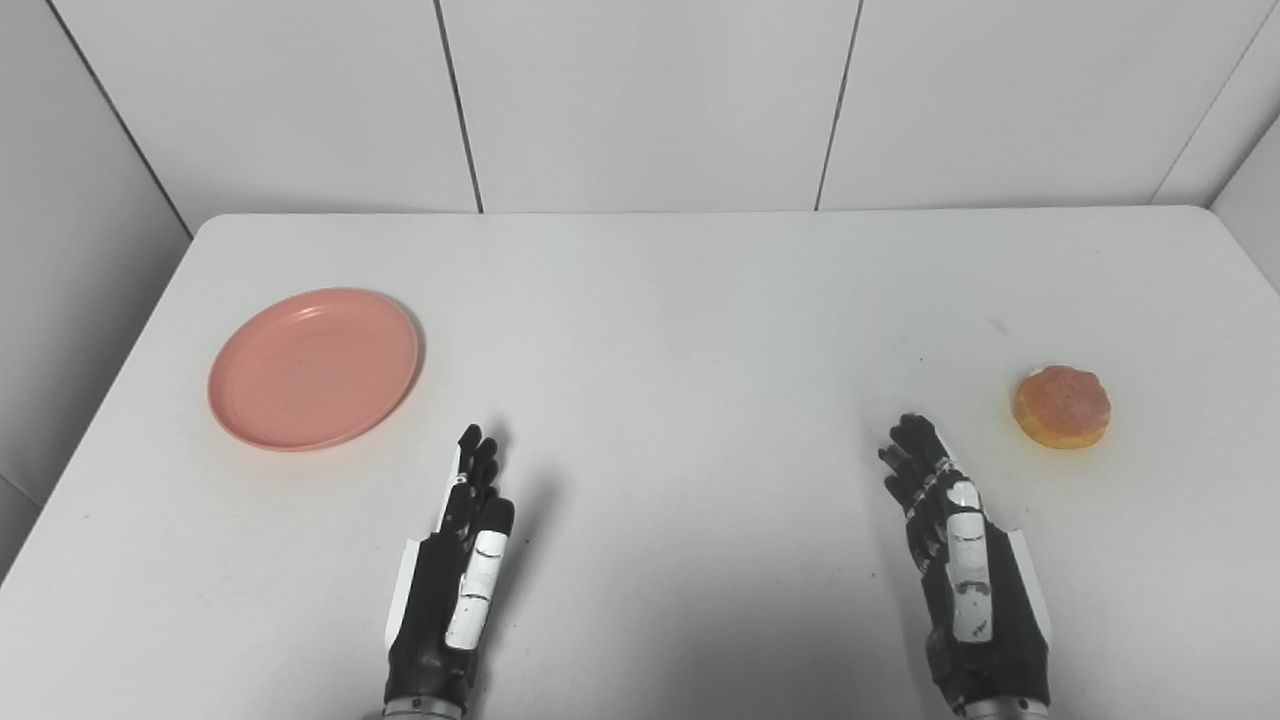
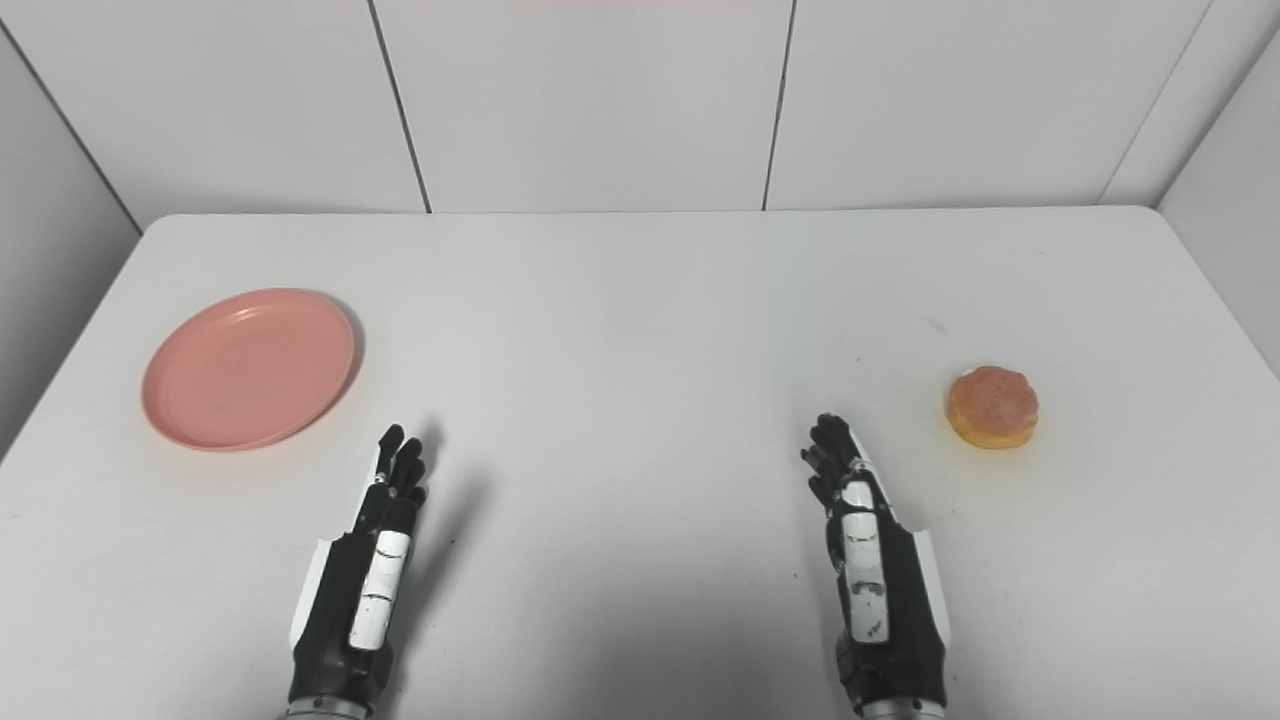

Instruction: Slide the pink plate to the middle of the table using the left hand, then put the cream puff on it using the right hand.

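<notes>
A pink plate (image 1: 314, 367) lies empty on the left side of the white table (image 1: 680, 300). Over on the right side rests a golden-brown cream puff (image 1: 1062, 405). My left hand (image 1: 460, 560) hovers near the front edge, to the right of the plate and nearer to me, fingers stretched forward, open and holding nothing. My right hand (image 1: 955, 550) is near the front edge too, left of the cream puff and closer to me, also open with nothing in it. Neither hand touches its object.
White wall panels (image 1: 640, 100) close off the table's far edge and both sides. Bare tabletop (image 1: 700, 420) stretches between the plate and the cream puff and between my two hands.
</notes>
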You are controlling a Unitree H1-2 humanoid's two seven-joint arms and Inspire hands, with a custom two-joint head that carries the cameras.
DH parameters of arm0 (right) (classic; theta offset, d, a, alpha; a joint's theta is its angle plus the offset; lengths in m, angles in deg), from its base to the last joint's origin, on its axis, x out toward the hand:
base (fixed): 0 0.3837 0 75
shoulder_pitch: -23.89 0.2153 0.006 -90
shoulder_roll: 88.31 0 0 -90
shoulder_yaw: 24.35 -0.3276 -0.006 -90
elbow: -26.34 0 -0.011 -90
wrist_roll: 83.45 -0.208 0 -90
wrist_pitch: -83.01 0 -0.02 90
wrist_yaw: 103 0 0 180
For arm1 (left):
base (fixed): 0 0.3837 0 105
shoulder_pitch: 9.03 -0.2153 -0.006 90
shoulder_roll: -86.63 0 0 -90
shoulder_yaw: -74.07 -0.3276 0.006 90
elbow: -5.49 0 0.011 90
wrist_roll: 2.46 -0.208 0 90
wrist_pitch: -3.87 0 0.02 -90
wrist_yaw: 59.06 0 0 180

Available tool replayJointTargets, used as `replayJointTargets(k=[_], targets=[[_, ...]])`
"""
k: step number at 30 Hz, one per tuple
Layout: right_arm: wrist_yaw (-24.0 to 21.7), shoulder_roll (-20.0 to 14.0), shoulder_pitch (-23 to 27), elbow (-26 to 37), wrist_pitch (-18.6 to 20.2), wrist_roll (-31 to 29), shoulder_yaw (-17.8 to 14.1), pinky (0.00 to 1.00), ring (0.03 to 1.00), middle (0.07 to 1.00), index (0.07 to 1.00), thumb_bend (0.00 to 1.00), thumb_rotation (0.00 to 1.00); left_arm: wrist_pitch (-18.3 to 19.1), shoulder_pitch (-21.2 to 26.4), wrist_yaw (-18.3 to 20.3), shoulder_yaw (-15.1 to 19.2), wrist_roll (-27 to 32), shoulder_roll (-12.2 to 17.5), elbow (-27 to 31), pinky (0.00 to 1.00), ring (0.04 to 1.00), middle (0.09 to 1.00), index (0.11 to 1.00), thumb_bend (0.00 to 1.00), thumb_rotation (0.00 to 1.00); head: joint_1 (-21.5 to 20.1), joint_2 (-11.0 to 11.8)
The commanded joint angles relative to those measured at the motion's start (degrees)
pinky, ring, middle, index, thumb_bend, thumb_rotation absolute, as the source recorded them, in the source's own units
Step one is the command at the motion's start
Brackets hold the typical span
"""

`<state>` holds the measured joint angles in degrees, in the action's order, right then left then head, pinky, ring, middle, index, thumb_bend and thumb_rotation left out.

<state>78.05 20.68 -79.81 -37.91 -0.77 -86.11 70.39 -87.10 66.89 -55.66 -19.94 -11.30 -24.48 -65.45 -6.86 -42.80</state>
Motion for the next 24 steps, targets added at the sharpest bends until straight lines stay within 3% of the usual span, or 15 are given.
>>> replayJointTargets(k=[1, 15, 24], targets=[[-0.17, -0.20, -5.45, 2.13, -0.24, 0.24, 0.29, 0.96, 0.931, 0.928, 0.899, 0.76, 1.00, -0.53, -3.56, 0.37, -0.05, 0.59, 2.46, 1.48, 1.00, 1.000, 1.000, 1.000, 0.75, 0.94, 0.02, -0.13], [-0.20, -0.30, -5.12, 1.48, 0.24, -0.57, -0.21, 0.96, 0.933, 0.924, 0.889, 0.77, 0.99, -1.61, -3.54, -0.07, -0.35, -0.01, 2.16, 0.41, 1.00, 1.000, 1.000, 1.000, 0.74, 0.94, 1.26, 0.75], [-2.16, -2.67, -4.62, -1.29, -1.13, -3.78, -2.71, 1.00, 0.956, 0.945, 0.908, 0.75, 1.00, -3.09, -3.65, -2.25, -3.23, -4.27, 0.45, -1.75, 1.00, 0.997, 0.999, 1.000, 0.74, 0.98, 9.38, 4.88]])
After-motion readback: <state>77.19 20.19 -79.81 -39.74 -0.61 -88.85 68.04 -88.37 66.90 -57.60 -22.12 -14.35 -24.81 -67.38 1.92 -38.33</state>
